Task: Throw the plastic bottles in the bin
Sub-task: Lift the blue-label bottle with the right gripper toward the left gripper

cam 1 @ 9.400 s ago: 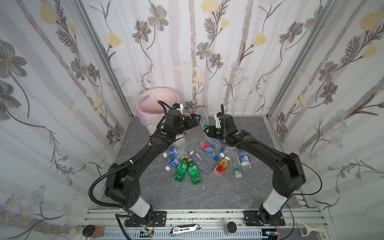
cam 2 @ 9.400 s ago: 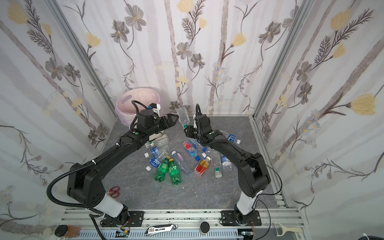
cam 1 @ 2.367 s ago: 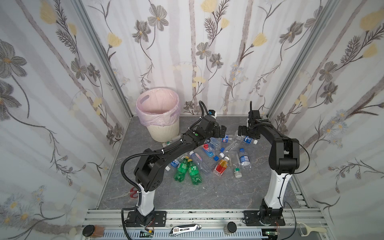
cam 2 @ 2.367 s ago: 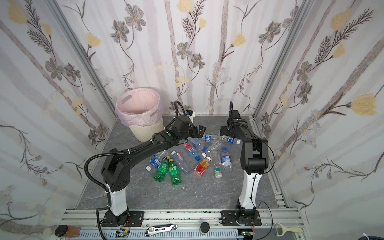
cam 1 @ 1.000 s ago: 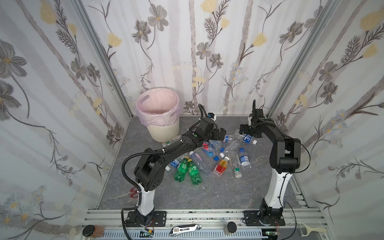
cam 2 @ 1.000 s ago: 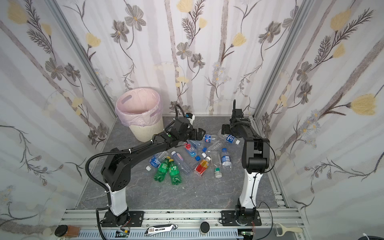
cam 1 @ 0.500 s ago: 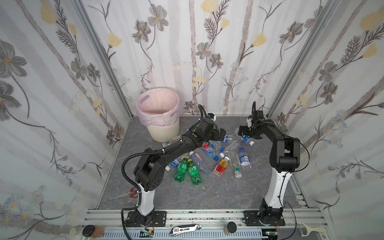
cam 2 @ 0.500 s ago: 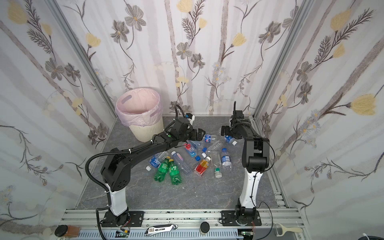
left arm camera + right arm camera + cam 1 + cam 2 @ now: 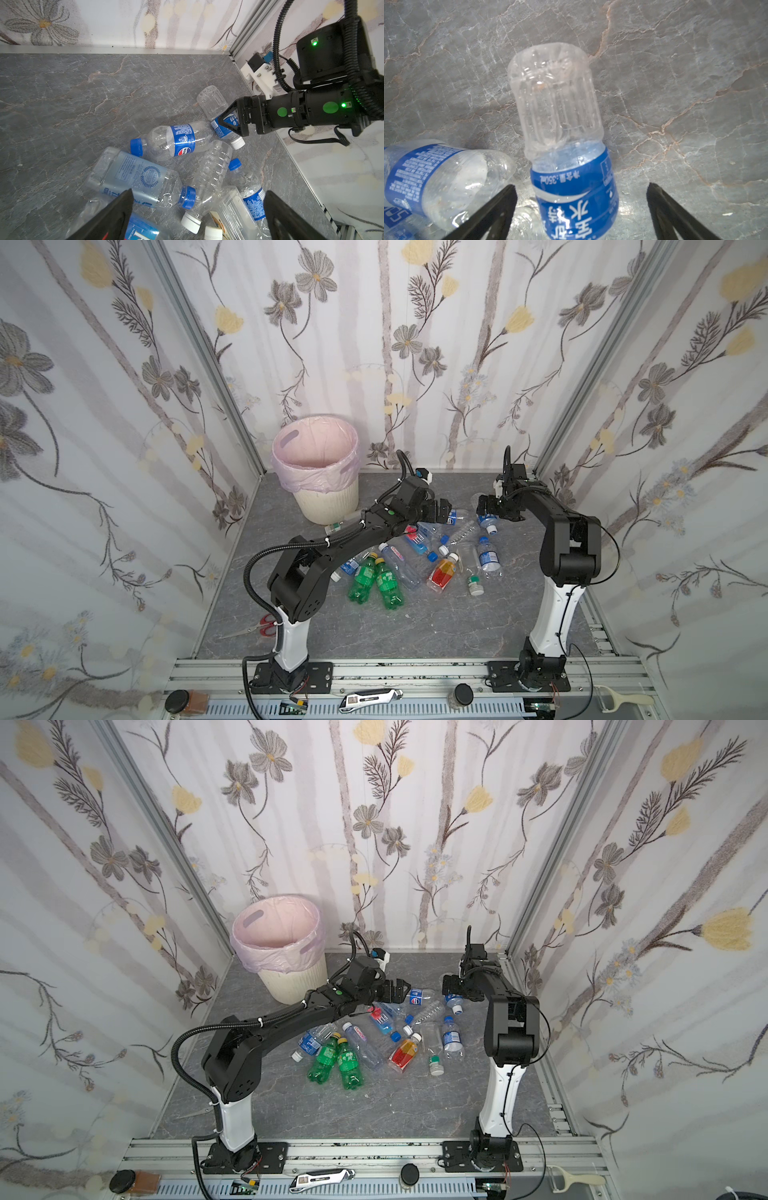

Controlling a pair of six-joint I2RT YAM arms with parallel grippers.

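Plastic bottles lie heaped on the tabletop, unbinned; the right gripper has just dropped, jaws apart, astride a blue-labelled bottle toward the far-right corner, so grasping looks next, while the left gripper hovers open.

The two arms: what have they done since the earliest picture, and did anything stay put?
Both swung away from the bin, where a clear bottle was up between their grippers. The left gripper now hangs open over the pile; the right gripper went to the back right and straddles a blue-label bottle, jaws open. Neither holds anything. The bin and the green bottles stayed put.
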